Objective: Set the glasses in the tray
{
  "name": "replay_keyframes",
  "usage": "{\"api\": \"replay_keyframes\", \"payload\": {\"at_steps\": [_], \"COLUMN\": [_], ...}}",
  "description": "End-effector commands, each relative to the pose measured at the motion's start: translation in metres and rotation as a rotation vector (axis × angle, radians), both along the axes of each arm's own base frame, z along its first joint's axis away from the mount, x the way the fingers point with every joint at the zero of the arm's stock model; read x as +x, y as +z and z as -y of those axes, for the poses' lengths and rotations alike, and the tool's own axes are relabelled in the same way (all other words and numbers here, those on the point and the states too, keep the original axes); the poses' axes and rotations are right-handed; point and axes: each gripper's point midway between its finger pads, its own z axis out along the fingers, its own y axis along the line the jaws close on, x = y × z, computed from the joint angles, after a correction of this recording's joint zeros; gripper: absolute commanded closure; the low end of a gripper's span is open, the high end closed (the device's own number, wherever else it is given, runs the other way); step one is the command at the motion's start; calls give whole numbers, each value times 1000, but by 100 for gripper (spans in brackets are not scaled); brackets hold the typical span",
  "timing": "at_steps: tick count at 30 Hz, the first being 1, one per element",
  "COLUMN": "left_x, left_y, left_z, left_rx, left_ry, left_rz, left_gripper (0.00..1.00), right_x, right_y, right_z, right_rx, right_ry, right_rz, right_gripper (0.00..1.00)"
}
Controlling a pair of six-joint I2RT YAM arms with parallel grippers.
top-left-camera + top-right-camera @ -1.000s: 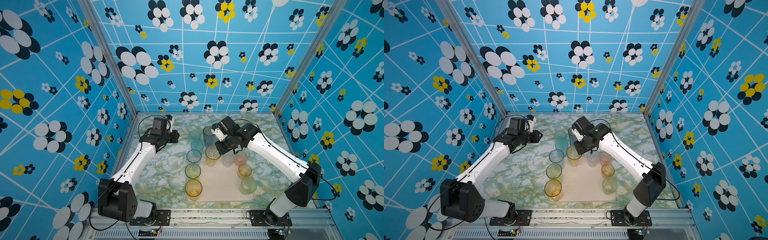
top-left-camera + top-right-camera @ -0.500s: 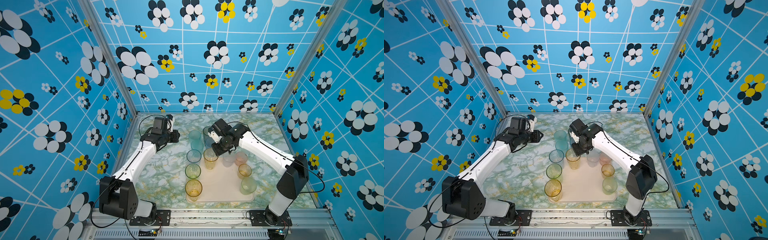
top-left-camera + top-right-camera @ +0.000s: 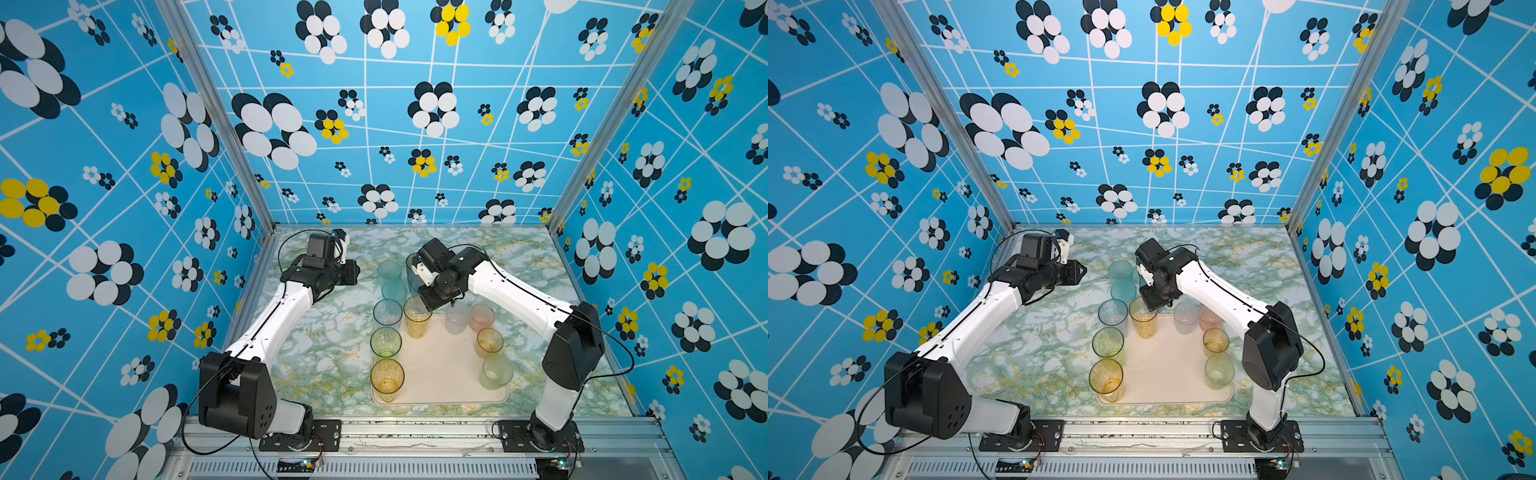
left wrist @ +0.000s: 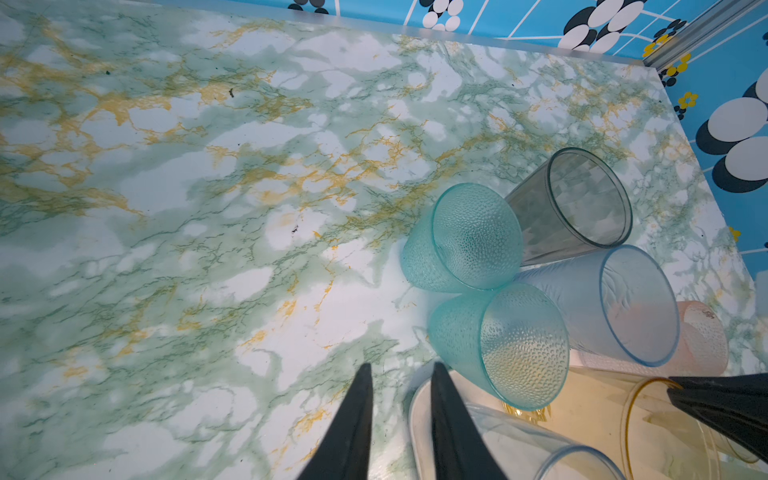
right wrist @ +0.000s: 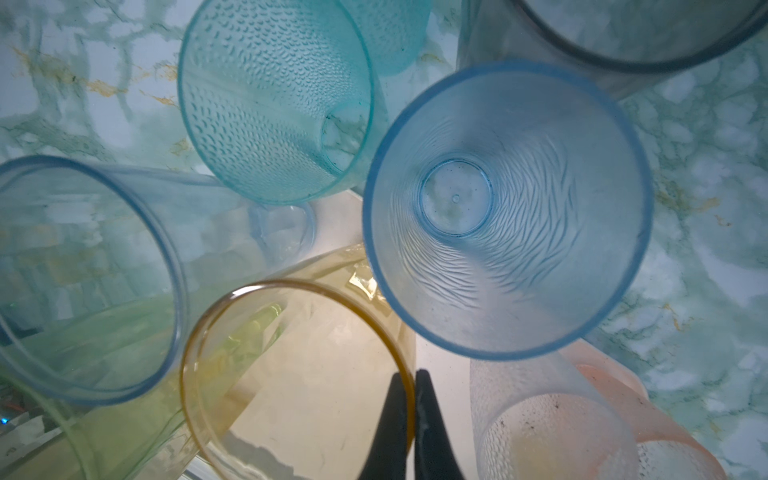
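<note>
My right gripper (image 3: 432,301) (image 5: 411,395) is shut on the rim of a tall amber glass (image 3: 417,322) (image 5: 299,374), which hangs upright over the far left corner of the cream tray (image 3: 440,402). Along the tray's left side stand blue (image 3: 387,311), green (image 3: 385,341) and amber (image 3: 386,379) glasses; clear (image 3: 457,320), pink (image 3: 482,316), orange (image 3: 489,341) and pale green (image 3: 495,372) short ones line its right. Two teal glasses (image 3: 389,270) and a grey one (image 4: 582,199) stand on the table behind. My left gripper (image 3: 353,272) (image 4: 401,368) is open and empty, left of them.
The marble-patterned table (image 3: 328,340) is walled in by blue flowered panels on three sides. A ribbed blue glass (image 5: 507,208) stands right beside the held one, and the tray's middle (image 3: 1167,365) is bare.
My right gripper has lowered the amber glass toward the tray's corner. The left arm has stayed still.
</note>
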Motion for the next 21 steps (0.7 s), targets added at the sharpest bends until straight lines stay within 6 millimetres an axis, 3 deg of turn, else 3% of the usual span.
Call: {"api": "replay_keyframes", "payload": {"at_steps": [1,21], "left_x": [6,7], "left_y": [6,3], "left_z": [-1,1], "left_rx": [-9,-18], "left_ry": [-10,-15], "left_rz": [9,-3], "left_gripper": [73,73], "right_x": [9,4], "right_y": [11,9], "right_z": [2,17], "right_rx": [14,-7], "right_ry": [-24,-42], "right_rz": [30,18], "right_gripper": [100,100]}}
